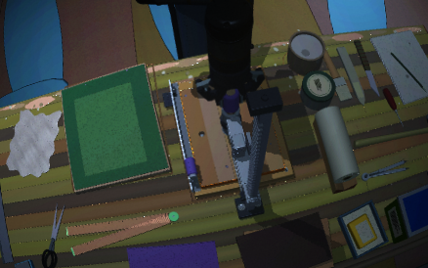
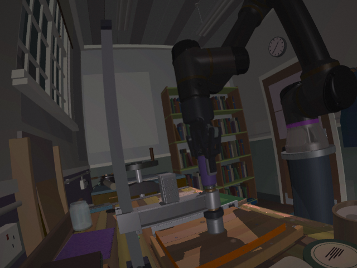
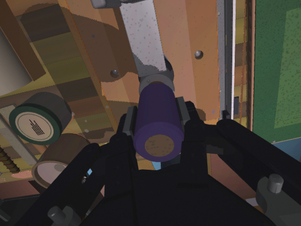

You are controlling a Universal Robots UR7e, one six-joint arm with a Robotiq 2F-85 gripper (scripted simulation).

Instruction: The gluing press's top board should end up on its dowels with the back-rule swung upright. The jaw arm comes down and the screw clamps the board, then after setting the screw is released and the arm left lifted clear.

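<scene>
My gripper (image 3: 157,114) is closed around the purple screw handle (image 3: 158,121), which I hold from above at the free end of the grey jaw arm (image 2: 173,210). The arm lies down across the orange top board (image 1: 215,142), and the screw's grey foot (image 2: 214,223) stands on the board. The board rests on the press base with two dowel heads (image 3: 198,54) showing. A tall grey bar, the clamp's post, stands upright in the second side camera. In the side camera my arm hides part of the handle (image 1: 230,100).
A green cutting mat (image 1: 115,127) lies left of the press. A paper roll (image 1: 337,146), a tape reel (image 1: 317,88) and a round pot (image 1: 305,49) crowd the right side. Knives lie at the far right, scissors (image 1: 51,239) and folding rules near the front left.
</scene>
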